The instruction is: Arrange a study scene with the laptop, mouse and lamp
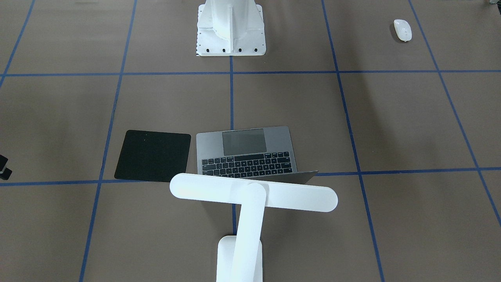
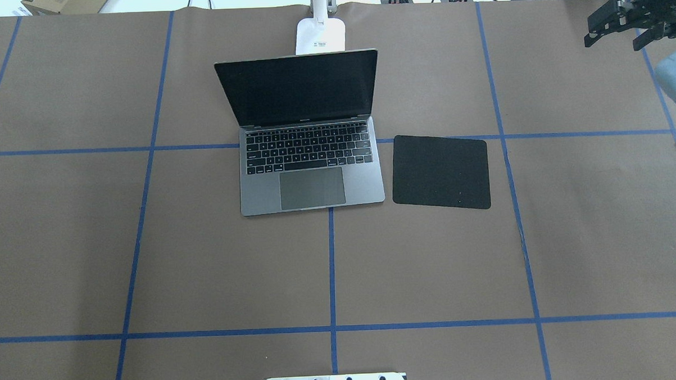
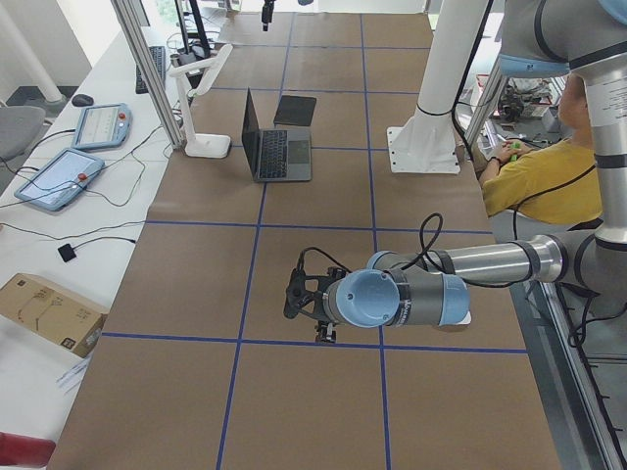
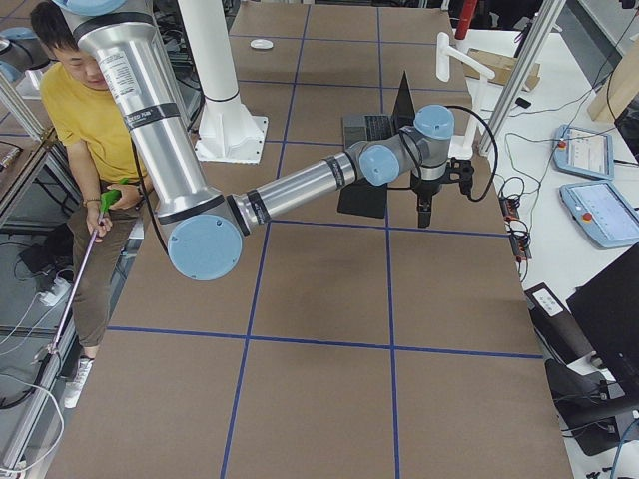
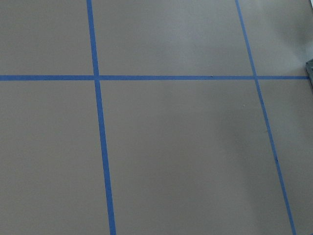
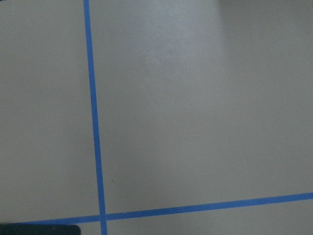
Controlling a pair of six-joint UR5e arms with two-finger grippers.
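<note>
The left hand hovers low over the brown counter; released or clenched, I cannot tell. The same goes for the right hand, near the counter's far edge. The grey laptop stands open with a dark screen, just beside a black mouse pad. The white lamp rises behind it; its base label is unreadable. The glossy white mouse lies well apart, on the robot's left.

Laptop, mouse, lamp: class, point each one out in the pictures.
laptop (image 2: pixel 312 188), overhead exterior view, on its trackpad.
mouse (image 1: pixel 402 29), exterior front-facing view, on its top shell.
lamp (image 1: pixel 297 197), exterior front-facing view, on its bar head.
</note>
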